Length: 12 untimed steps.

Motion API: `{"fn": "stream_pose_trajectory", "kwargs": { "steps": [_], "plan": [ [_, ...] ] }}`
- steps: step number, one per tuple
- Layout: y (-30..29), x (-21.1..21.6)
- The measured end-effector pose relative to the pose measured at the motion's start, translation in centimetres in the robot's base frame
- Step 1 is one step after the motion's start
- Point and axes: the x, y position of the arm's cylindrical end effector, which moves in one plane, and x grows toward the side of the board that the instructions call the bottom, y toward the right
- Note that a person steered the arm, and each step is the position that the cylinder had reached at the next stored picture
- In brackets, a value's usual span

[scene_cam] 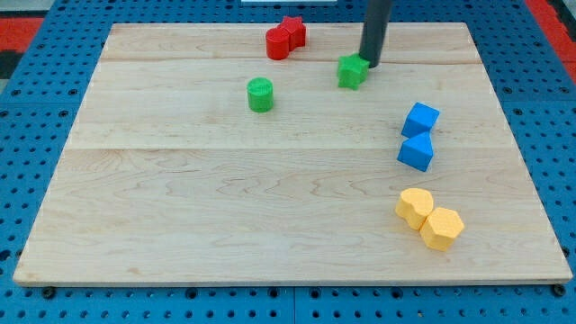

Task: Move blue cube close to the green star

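Observation:
The green star [352, 71] lies near the view's top, right of centre. My tip [369, 63] stands right against the star's upper right side. The blue cube [420, 119] lies at the view's right, below and to the right of the star, well apart from it. A second blue block [416, 152], its shape unclear, touches the cube's lower side. My tip is far from both blue blocks.
A green cylinder [260, 94] lies left of the star. Two red blocks, a rounded one [277, 42] and a star [292, 31], touch each other at the top. Two yellow blocks [415, 206] [442, 228] sit together at the lower right. The wooden board [180, 207] rests on a blue pegboard.

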Motion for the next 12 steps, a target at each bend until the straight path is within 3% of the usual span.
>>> {"fn": "stream_pose_trajectory", "kwargs": {
  "steps": [1,3,5,6,7,9,10,12],
  "plan": [
    [-1.3,2.4],
    [-11.0,5.4],
    [5.8,6.1],
    [9.6,6.4],
    [11.2,7.5],
    [0.5,9.6],
    [-1.8,9.6],
    [14.3,7.6]
  ]
}}
